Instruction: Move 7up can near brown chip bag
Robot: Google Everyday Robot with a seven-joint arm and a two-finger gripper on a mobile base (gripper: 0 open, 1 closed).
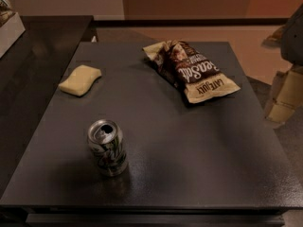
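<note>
The 7up can (107,147) stands upright on the dark table (189,150) at the front left, its shiny open top facing up. The brown chip bag (191,69) lies wrinkled at the back right of the table, with white "Sea Salt" lettering and cream ends. The can and the bag are far apart. My gripper (284,98) shows as pale blocky parts at the right edge of the view, off the table's right side and well away from both can and bag. It holds nothing that I can see.
A pale yellow sponge (80,80) lies at the back left of the table. A darker counter (33,60) runs along the left with a white box (8,25) on it. Orange-brown floor lies beyond the table's far edge.
</note>
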